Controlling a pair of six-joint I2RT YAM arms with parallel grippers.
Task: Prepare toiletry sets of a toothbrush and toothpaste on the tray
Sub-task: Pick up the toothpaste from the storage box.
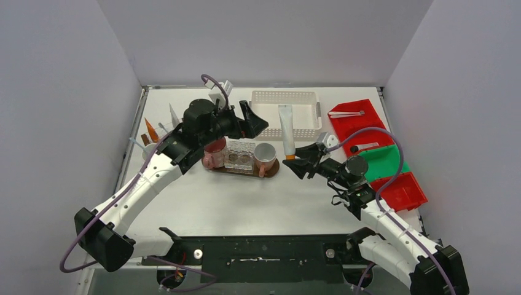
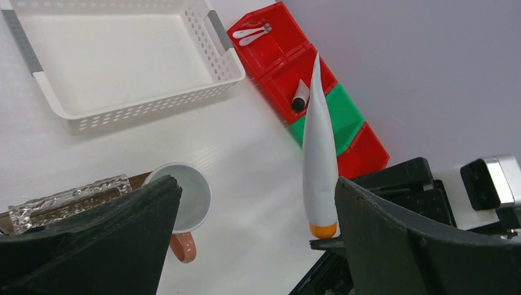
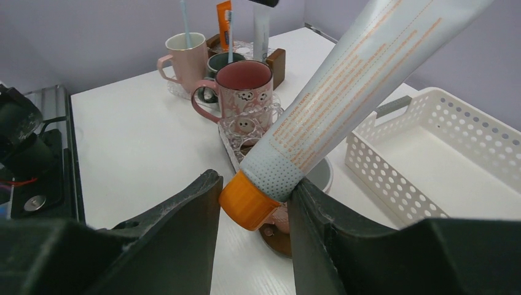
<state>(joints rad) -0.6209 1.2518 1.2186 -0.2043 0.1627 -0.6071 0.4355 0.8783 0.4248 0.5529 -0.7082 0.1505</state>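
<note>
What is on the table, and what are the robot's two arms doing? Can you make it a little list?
right tool: shut on the toothpaste tube, near its orange cap
left tool: open, holding nothing
tray: carries the maroon mug and the white mug, both look empty
pink mug: off the tray, a toothbrush stands in it
white basket: behind the tray, nothing inside

Orange-capped tube (image 3: 344, 104), cap-down, near white mug (image 2: 190, 190)
</note>
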